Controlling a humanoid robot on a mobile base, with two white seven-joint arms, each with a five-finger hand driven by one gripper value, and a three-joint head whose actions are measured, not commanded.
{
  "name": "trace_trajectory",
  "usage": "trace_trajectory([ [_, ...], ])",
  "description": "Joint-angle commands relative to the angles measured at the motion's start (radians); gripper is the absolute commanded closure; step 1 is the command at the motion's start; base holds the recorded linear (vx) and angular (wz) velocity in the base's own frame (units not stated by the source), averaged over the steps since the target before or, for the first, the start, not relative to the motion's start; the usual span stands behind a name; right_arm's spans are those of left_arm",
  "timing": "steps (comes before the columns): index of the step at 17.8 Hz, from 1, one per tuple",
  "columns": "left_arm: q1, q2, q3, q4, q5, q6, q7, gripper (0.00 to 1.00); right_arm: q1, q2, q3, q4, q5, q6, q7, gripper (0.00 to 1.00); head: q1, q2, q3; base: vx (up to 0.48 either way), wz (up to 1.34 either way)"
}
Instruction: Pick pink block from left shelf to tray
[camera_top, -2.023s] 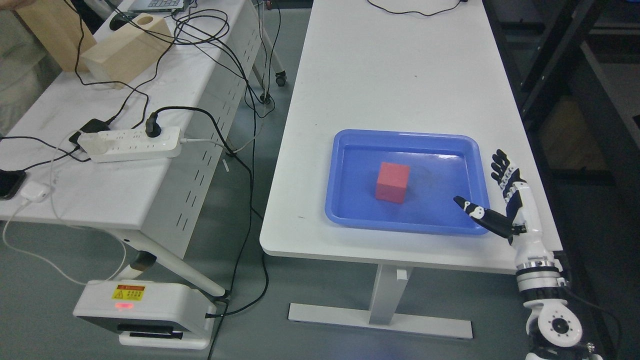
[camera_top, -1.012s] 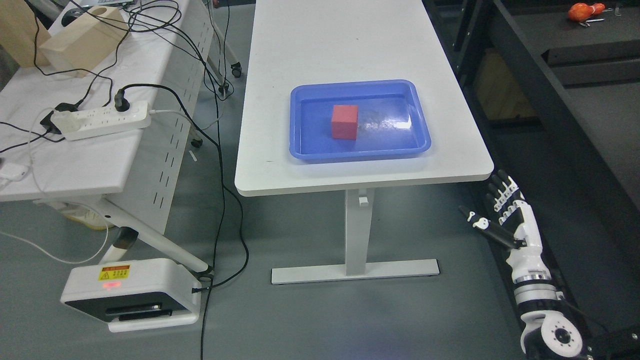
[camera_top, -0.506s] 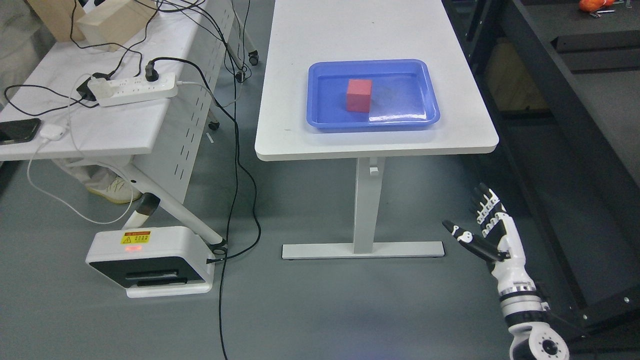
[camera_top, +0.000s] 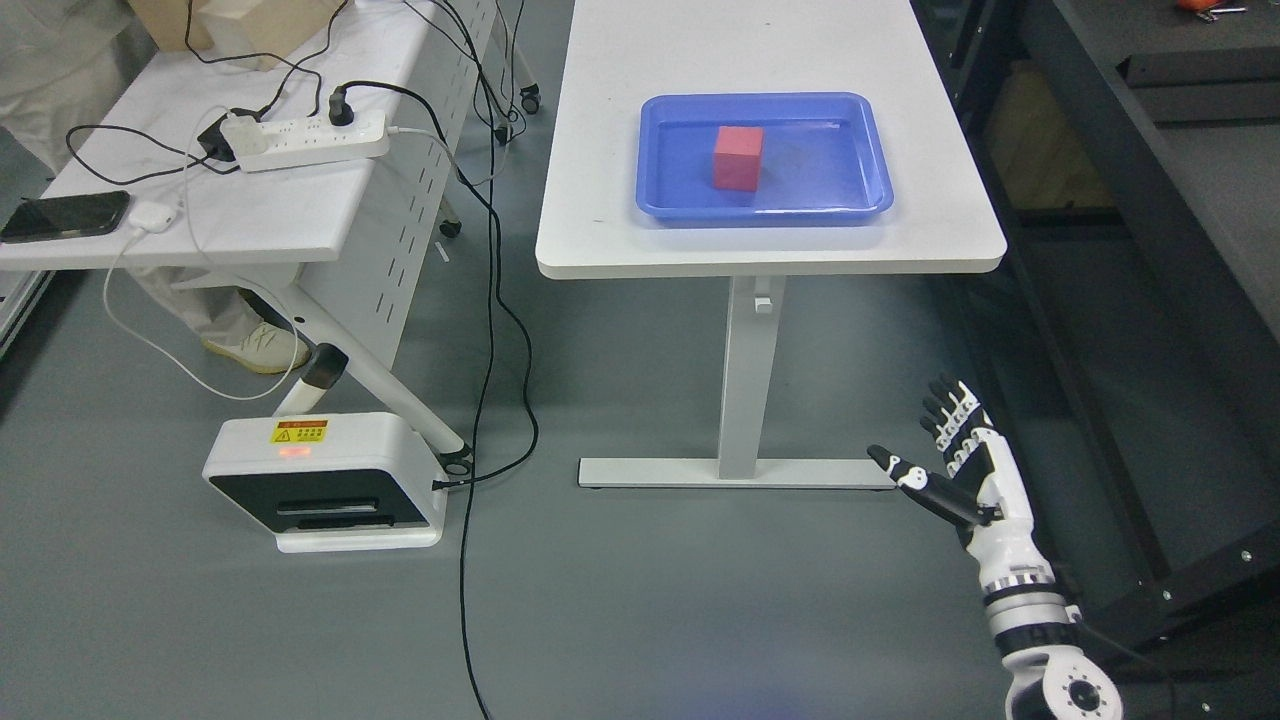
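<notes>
Pink block (camera_top: 739, 157) sits upright in blue tray (camera_top: 870, 200), left of tray middle; tray near front edge of table (camera_top: 760, 250). We read placement as done. Right hand (camera_top: 965, 470) low over floor, well apart from table, fingers (camera_top: 945, 405) spread, thumb out, holding nothing. Left arm out of view. Step in hand, we judge: retreat and park. To do it well: we keep hand low and open, clear of table leg (camera_top: 745, 370) and dark shelf frame (camera_top: 1100, 300) at right; no contact with tray.
</notes>
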Motion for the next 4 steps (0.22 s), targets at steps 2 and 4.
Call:
trace_trajectory([
  [2,0.020,0.017,0.000,-0.017,0.000,0.001,0.000,0.00,-0.003,-0.018,0.011,0.000,0.000,0.000,-0.001,0.01,0.0000,0.000,0.000,-0.079,0.05],
  [4,0.020,0.017,0.000,-0.017,0.000,0.001,0.000,0.00,-0.003,-0.018,0.011,0.000,0.000,0.000,-0.001,0.01,0.0000,0.000,0.000,-0.058,0.00],
])
